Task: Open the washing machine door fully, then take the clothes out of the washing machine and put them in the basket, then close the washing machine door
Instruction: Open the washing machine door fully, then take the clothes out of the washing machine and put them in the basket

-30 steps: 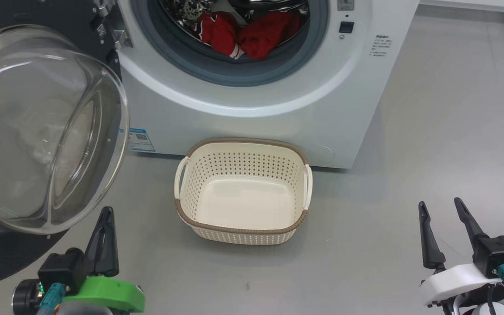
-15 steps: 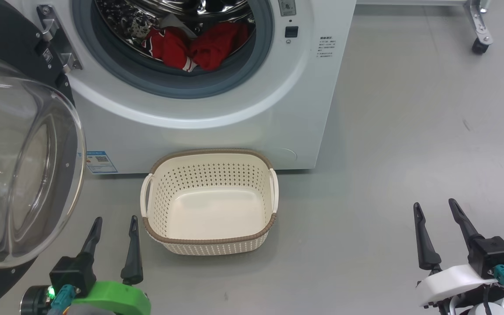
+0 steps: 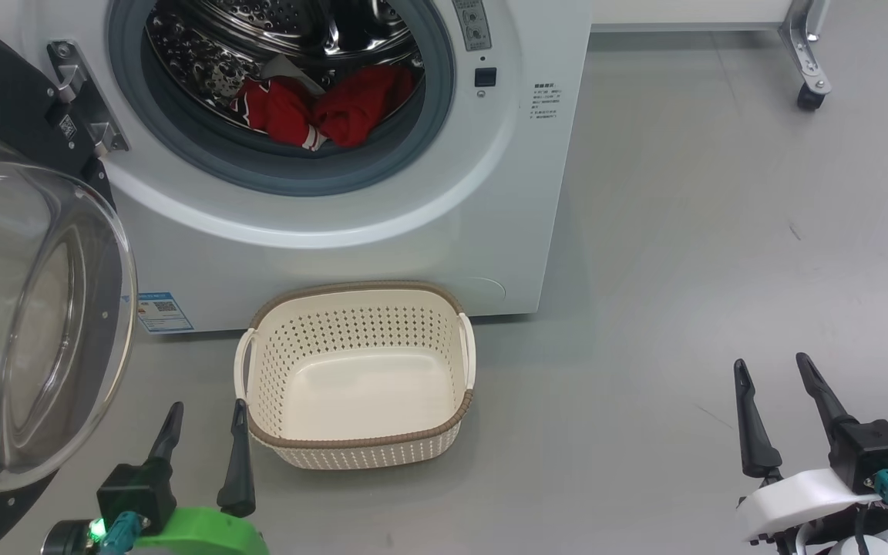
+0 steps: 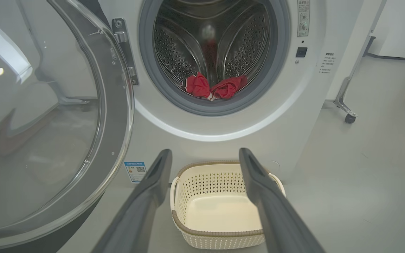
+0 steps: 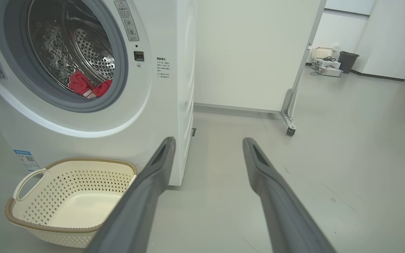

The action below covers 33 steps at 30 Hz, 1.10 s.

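Note:
The white washing machine [image 3: 382, 231] stands ahead with its door [image 3: 20, 324] swung wide to the left, the glass bowl bulging toward me. The red clothes [image 3: 313, 108] lie bunched at the drum's front lip, also seen as the clothes [image 4: 214, 88] and the clothes [image 5: 88, 87]. The cream basket [image 3: 355, 308] sits empty on the floor before the machine. My left gripper [image 3: 205, 412] is open, low, just left of the basket [image 4: 220, 235]. My right gripper [image 3: 771, 368] is open, far right over bare floor, well away from the basket [image 5: 26, 221].
A white partition on a castor leg [image 3: 806, 77] stands right of the machine, the same castor [image 5: 289, 130] close behind its side. A blue label sticker [image 3: 157, 311] marks the machine's lower left. Grey floor [image 3: 683, 270] stretches to the right.
The camera has moved, shifting the scene left and down in the picture. My left gripper's fingers went from together to apart about a second ago. The right gripper has moved a little.

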{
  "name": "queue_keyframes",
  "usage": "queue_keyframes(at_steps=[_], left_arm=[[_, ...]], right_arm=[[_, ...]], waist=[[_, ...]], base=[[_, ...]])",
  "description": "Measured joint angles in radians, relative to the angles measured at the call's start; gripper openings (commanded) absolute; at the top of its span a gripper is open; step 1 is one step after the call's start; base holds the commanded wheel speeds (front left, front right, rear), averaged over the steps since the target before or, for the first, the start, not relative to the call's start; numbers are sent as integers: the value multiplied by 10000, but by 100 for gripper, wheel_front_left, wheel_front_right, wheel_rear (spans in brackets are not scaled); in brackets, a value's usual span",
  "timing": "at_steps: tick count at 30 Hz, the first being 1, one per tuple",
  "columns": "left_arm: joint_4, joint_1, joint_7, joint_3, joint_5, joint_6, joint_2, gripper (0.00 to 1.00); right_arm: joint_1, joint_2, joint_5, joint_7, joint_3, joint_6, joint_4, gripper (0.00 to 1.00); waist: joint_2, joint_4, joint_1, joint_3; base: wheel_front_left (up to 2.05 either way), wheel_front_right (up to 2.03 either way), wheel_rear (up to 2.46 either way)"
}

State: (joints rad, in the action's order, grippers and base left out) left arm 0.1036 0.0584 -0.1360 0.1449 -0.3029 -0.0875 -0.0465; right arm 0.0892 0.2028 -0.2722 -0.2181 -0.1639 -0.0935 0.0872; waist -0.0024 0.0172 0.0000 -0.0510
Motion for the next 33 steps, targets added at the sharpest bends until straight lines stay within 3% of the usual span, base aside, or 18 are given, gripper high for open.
queue_keyframes(at_steps=[33], left_arm=[[-311, 41, 194, 232, 186, -56, 0, 100]], right_arm=[[15, -63, -88, -88, -2, 31, 54, 100]], waist=[[0, 7, 0, 80]], base=[[1, -1, 0]])
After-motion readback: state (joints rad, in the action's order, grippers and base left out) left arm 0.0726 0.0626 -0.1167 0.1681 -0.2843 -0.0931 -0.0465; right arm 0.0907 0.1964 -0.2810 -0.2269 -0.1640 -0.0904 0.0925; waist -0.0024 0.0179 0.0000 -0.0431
